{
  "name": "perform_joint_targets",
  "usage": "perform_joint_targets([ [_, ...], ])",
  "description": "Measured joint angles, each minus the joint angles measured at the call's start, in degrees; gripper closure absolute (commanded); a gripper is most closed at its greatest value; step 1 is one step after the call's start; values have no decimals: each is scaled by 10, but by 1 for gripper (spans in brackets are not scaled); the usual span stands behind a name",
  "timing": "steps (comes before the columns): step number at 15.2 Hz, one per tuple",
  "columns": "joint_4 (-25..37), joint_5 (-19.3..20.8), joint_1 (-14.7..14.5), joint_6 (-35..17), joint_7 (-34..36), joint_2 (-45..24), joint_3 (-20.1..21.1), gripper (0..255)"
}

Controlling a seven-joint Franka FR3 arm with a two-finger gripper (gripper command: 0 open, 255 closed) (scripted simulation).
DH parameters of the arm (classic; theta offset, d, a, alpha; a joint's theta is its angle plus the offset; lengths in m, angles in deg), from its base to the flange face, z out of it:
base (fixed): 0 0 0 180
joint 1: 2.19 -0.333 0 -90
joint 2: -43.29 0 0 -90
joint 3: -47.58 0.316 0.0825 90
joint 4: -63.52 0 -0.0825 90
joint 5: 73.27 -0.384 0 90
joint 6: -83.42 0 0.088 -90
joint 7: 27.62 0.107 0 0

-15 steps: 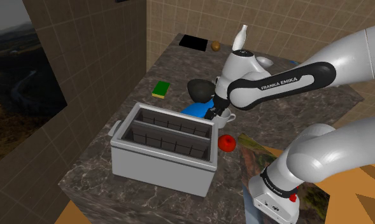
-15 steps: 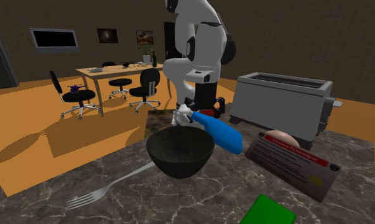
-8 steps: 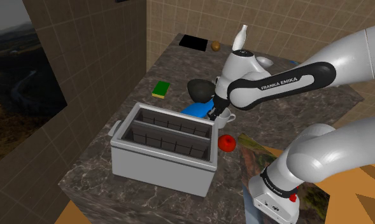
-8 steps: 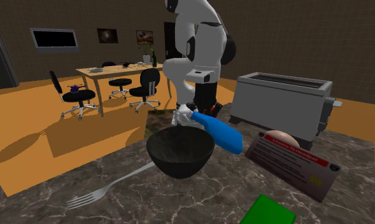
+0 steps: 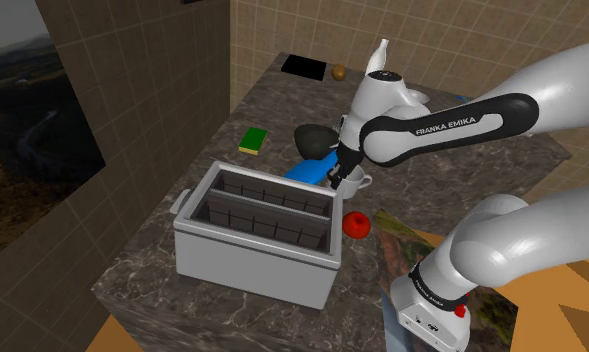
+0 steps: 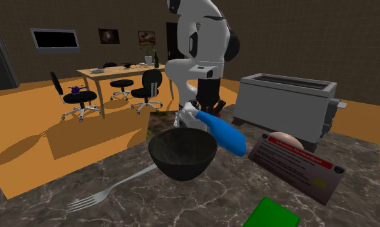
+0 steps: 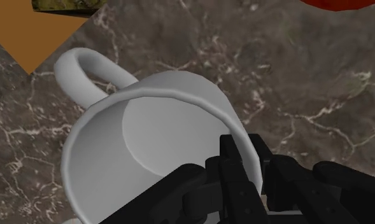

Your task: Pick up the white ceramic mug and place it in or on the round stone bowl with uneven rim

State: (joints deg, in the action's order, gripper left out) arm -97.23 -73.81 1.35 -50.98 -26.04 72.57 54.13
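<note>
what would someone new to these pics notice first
A black gripper clasps the wall of a white handled mug, one finger inside and one outside, with the dark marbled counter beneath. In the second exterior view, a round dark bowl sits in front of the mug, and a grey slotted toaster stands at that view's right.

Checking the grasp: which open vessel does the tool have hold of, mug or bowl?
The white mug: the tool clasps its rim wall. The dark bowl stands apart, untouched.
</note>
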Motion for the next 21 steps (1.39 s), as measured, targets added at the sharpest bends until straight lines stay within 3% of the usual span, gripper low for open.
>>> perform_joint_targets([
  [21, 111, -1, -2, 193, -11, 83, -11, 255],
])
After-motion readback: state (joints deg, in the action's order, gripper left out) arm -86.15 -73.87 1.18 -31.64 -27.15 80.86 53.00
